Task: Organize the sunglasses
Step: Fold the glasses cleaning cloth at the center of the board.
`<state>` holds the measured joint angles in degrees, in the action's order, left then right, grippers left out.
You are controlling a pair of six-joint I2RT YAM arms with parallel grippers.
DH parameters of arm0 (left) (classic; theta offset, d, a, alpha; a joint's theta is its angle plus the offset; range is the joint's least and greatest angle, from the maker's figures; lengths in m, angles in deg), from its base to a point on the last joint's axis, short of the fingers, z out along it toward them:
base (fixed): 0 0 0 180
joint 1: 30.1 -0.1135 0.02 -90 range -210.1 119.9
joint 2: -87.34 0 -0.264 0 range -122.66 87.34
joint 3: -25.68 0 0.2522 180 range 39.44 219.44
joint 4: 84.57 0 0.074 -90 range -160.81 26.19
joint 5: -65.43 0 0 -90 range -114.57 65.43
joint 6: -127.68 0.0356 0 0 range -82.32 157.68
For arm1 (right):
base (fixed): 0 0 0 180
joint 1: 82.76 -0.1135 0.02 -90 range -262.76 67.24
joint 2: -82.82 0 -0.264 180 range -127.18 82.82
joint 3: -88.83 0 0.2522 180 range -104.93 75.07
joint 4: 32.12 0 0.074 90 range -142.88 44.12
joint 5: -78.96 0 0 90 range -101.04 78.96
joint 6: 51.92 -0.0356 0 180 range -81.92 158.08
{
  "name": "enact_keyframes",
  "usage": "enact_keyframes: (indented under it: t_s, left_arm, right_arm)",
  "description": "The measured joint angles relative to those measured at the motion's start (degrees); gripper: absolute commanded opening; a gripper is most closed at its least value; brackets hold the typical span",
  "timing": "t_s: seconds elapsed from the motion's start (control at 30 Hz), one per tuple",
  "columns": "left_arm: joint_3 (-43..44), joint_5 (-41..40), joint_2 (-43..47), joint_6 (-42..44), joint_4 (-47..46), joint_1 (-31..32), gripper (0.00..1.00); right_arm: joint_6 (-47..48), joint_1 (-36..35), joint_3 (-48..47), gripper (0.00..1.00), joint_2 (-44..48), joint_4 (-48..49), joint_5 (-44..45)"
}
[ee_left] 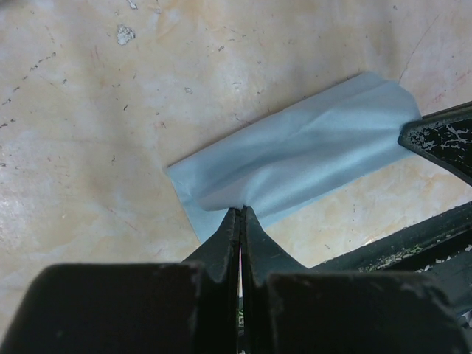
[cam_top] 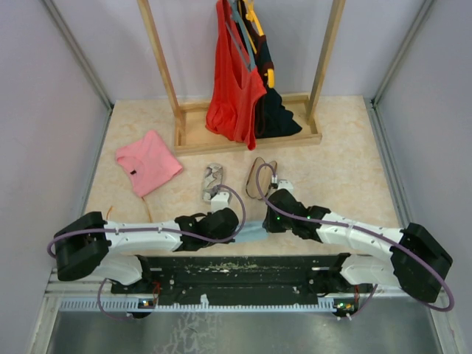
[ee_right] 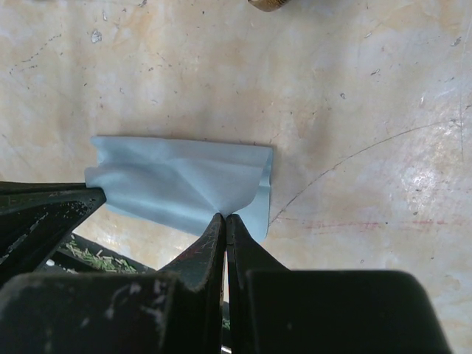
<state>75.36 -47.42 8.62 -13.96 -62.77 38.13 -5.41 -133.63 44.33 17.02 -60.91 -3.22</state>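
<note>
walls: pale lilac | tabletop: beige marbled | wooden rack: at rear, on tabletop

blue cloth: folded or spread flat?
Folded: the blue cloth is a narrow strip, a second layer showing at one end. The left end effector and right end effector each pinch its near edge.

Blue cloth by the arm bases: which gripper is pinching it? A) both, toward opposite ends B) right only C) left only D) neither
A: the left gripper is shut on the near edge of the blue cloth toward one end, and the right gripper is shut on it toward the other.
</note>
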Motion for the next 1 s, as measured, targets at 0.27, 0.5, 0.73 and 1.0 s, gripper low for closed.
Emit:
enact_keyframes:
  t_s: [0.27, 0.5, 0.73, 1.0]
  left_arm:
    - [-0.3, 0.0, 0.0, -1.0, 0.0, 0.3, 0.00]
    - [-0.6, 0.0, 0.0, -1.4, 0.0, 0.8, 0.00]
    - [-1.1, 0.0, 0.1, -1.5, 0.0, 0.9, 0.00]
    - [-1.1, 0.0, 0.1, -1.6, -0.2, 1.1, 0.00]
  right_arm:
    - [0.0, 0.0, 0.0, 0.00, 0.5, -0.9, -1.0]
    - [0.0, -0.1, 0.0, 0.00, 0.5, -1.4, -1.3]
    - [0.0, -0.5, 0.0, 0.00, -0.6, -1.4, -1.5]
    - [0.0, -1.1, 0.0, 0.00, -2.9, -2.2, -1.4]
